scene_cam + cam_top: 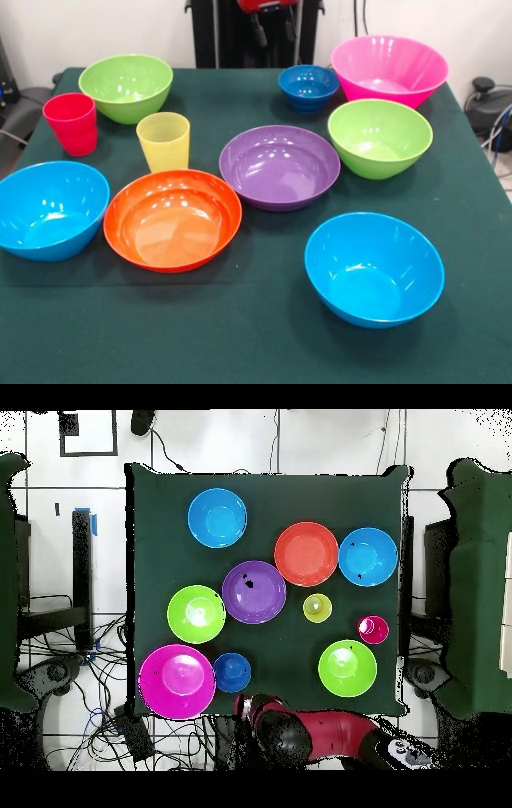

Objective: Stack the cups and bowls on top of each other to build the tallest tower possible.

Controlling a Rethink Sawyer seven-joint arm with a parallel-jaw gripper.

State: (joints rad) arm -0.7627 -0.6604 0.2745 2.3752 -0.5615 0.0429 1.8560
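**Nothing stacked: all ten pieces lie apart on the green surface**

Currently every bowl and cup stands upright and alone on the green-covered surface; no tower exists. Seen from the front, the big pink bowl sits at the far right, with the small dark blue bowl just beside it on its left. One lime green bowl stands in front of the pink one, and the purple bowl lies near the middle, close to that green bowl. The other lime green bowl is at the far left, with the red cup just beside it and the ridged yellow cup a little to the right of the red one. The orange bowl sits in front of the yellow cup, almost touching the purple bowl's rim. One light blue bowl is at the left edge next to the orange bowl; the second light blue bowl stands alone at the near right.

The arm is drawn back over the surface's edge by the small dark blue bowl. Part of the red gripper and its two dark fingers show at the top of the front view, and the fingers are set wide open.
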